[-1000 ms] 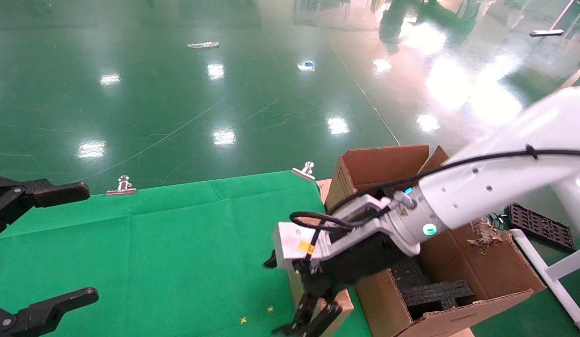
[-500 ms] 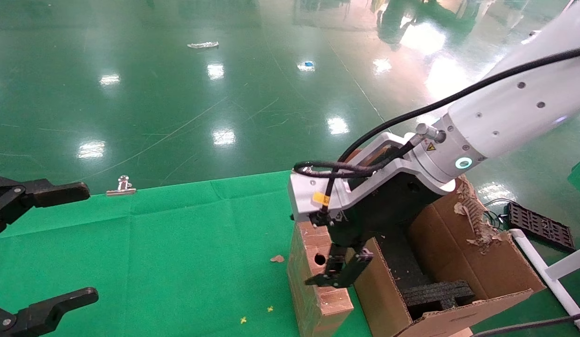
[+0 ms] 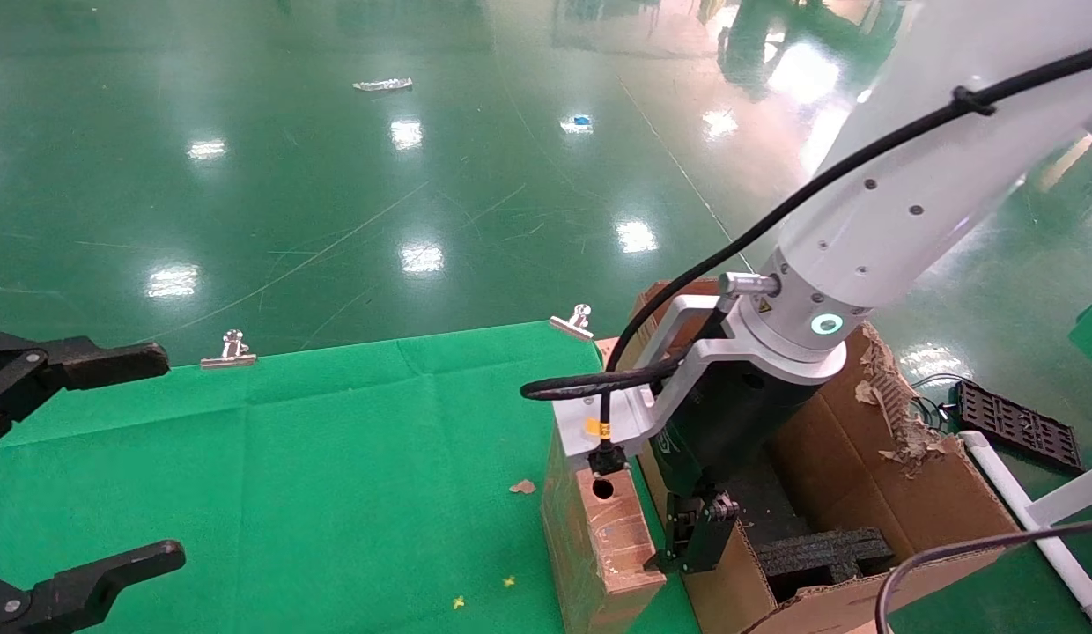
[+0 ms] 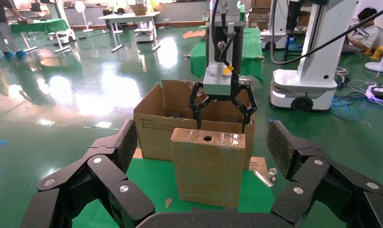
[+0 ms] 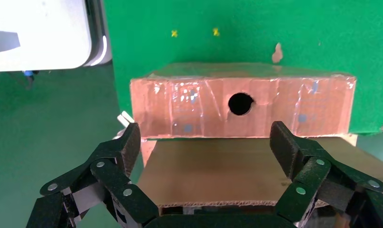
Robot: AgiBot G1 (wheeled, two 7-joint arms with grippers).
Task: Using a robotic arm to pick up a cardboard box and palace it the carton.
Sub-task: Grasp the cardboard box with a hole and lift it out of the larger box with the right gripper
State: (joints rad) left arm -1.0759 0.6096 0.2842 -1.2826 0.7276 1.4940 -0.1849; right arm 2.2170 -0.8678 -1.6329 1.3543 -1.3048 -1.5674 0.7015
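The small taped cardboard box (image 3: 599, 537) stands upright at the right edge of the green table (image 3: 335, 458), its holed face up. It also shows in the left wrist view (image 4: 207, 166) and the right wrist view (image 5: 241, 107). The white robotic arm's right gripper (image 3: 694, 539) hangs open and empty just right of the box, over the near wall of the large carton (image 3: 872, 493). In the right wrist view the gripper (image 5: 206, 137) straddles that carton wall (image 5: 237, 175). The black foam insert (image 3: 819, 555) lies inside the carton. My left gripper (image 3: 163, 456) is open and parked at the far left.
Two metal binder clips (image 3: 232, 348) (image 3: 574, 321) hold the cloth at the table's far edge. A cardboard scrap (image 3: 522, 486) lies left of the box. A black tray (image 3: 1017, 427) and a white pipe frame (image 3: 1039, 519) are on the floor right of the carton.
My right arm has swung upright; its gripper moved from low at the box's front to the box's right side, over the carton wall. The box stays put. The left arm is still.
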